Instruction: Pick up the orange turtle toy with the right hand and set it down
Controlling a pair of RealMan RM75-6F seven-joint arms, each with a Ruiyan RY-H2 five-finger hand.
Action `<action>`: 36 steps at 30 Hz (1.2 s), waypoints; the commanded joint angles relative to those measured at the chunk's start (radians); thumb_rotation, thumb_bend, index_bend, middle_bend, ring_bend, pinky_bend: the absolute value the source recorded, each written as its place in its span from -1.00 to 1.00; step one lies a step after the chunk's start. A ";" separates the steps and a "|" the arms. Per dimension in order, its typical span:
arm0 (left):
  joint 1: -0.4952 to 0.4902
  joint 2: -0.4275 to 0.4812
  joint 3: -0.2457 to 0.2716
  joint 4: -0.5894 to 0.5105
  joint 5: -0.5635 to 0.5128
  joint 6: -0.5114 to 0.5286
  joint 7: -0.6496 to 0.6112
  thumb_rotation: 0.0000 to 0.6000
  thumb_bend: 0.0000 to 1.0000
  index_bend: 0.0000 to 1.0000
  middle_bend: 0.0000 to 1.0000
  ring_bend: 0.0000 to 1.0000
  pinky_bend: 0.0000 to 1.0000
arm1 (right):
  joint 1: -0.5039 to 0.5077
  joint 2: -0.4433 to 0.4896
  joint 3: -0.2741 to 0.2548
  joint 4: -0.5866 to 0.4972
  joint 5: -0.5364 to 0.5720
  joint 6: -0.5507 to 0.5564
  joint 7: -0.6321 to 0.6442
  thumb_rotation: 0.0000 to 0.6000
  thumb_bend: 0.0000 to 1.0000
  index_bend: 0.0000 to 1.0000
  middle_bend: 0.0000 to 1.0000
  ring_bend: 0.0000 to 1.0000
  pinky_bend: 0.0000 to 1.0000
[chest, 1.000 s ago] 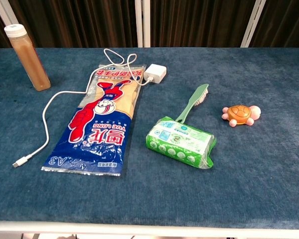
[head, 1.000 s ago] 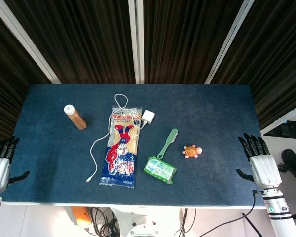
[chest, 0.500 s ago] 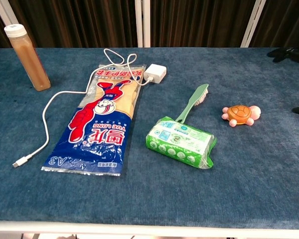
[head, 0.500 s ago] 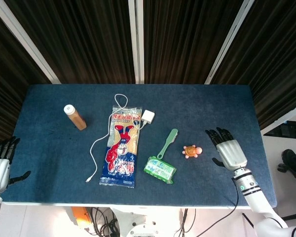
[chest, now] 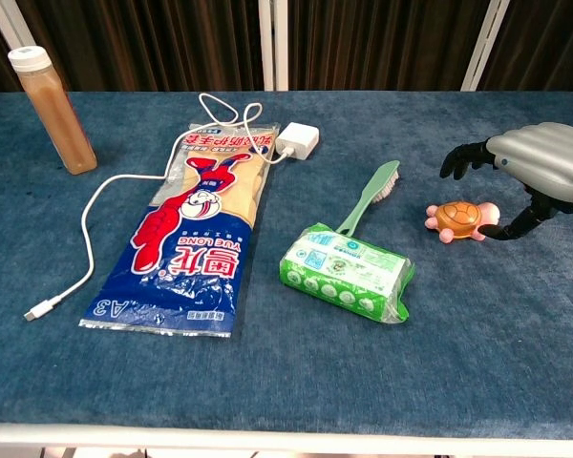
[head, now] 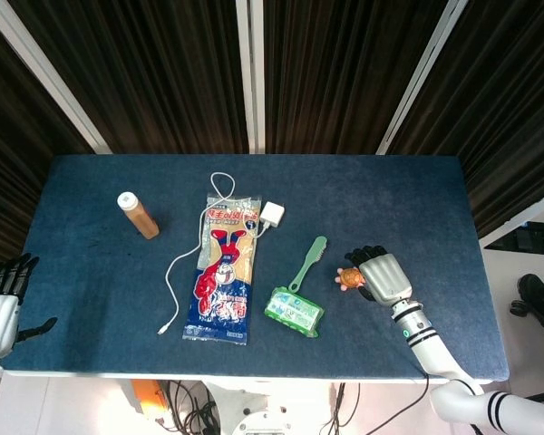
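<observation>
The orange turtle toy (head: 349,278) (chest: 458,219) lies on the blue table right of the green brush. My right hand (head: 381,275) (chest: 535,174) hovers beside it on the right, fingers spread and arched beyond the shell, thumb low beside the toy's head; it holds nothing. In the head view the palm covers part of the turtle. My left hand (head: 0,304) rests open off the table's left edge, seen only in the head view.
A green brush (chest: 368,197) and a green wipes pack (chest: 346,271) lie just left of the turtle. Further left are a glove packet (chest: 196,234), a white charger (chest: 297,141) with its cable, and a brown bottle (chest: 53,110).
My right hand has swung in from the table's right edge to just right of the turtle. The turtle and the left hand have stayed put.
</observation>
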 commanded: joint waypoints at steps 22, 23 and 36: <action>-0.004 -0.005 0.013 0.017 0.017 -0.007 -0.026 1.00 -0.82 -0.91 -1.00 -1.00 -0.91 | 0.038 -0.060 -0.019 0.066 0.030 -0.017 -0.006 1.00 -0.42 -0.01 -0.15 -0.21 -0.02; -0.003 -0.006 0.014 0.018 0.017 -0.008 -0.027 1.00 -0.82 -0.91 -1.00 -1.00 -0.91 | 0.038 -0.065 -0.020 0.072 0.027 -0.013 -0.006 1.00 -0.39 0.06 -0.10 -0.16 0.04; -0.002 -0.011 0.014 0.035 0.007 -0.015 -0.045 1.00 -0.82 -0.91 -1.00 -1.00 -0.90 | 0.046 -0.149 -0.025 0.186 -0.005 0.039 -0.002 1.00 -0.14 0.83 0.47 0.45 0.75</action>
